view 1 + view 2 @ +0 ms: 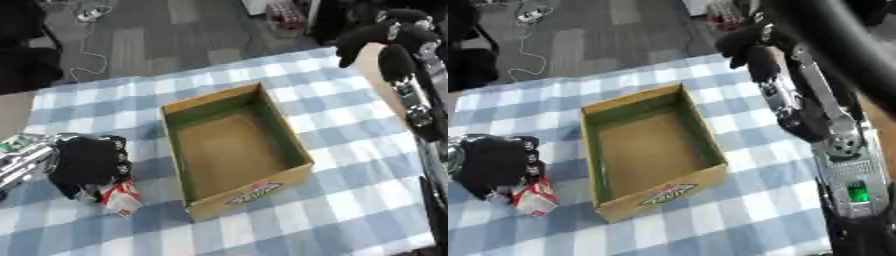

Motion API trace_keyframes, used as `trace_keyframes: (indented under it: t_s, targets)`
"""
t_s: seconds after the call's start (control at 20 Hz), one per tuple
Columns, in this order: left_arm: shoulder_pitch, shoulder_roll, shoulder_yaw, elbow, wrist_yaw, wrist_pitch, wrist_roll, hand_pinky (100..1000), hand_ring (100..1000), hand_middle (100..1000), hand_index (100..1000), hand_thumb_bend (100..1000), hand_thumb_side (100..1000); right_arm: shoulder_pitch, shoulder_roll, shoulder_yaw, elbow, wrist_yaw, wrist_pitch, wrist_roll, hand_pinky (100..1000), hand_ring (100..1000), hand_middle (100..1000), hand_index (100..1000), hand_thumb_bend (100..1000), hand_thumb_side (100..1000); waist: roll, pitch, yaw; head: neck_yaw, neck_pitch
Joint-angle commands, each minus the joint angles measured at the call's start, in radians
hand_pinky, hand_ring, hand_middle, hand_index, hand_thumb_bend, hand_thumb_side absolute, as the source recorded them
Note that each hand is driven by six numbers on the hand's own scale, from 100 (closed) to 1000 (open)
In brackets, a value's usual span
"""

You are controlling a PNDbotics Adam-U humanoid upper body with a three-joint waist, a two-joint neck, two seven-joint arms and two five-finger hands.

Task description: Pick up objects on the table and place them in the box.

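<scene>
While the checked tablecloth [350, 200] took up most of the scene, nothing loose showed on it but a box and a small carton. The cardboard box [234, 150] sat mid-table, open top, empty inside, long axis running away from the robot and skewed a little.

Right arm hung high at the far right; the right hand [385, 37] was off the table, nowhere near the work, fingers looked curled downward with nothing in them.

The left hand [87, 162] was a little above the cloth just left of the box, fingers curled over a small red-and-white carton [121, 196]. Only the carton's lower end stuck out from under the fingers, near the box's front-left corner.

Risks as I read them:
- grip sat on the top end only, so the carton could pivot or slip out on the lift
- the box wall was close on the right; a low carry would clip the rim and shove the box
- the carton might snag the cloth and drag it
</scene>
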Motion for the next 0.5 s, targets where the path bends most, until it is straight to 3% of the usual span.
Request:
trace_keyframes:
  t_s: [0.05,0.5]
  targets:
    - [0.000,0.019,0.033,0.005,0.042,-0.282,0.278,100,100,100,356,100,686,-0.014,-0.008,-0.005,-0.013,-0.003,0.000,-0.004,402,440,515,691,100,1000,-0.001,-0.008,0.003,0.003,-0.004]
    - [0.029,0.017,0.005,-0.025,0.214,-0.282,0.188,100,100,100,351,100,681,-0.016,-0.007,-0.004,-0.013,-0.004,0.000,-0.004,402,440,515,691,100,1000,-0.002,-0.006,-0.001,0.004,-0.005]
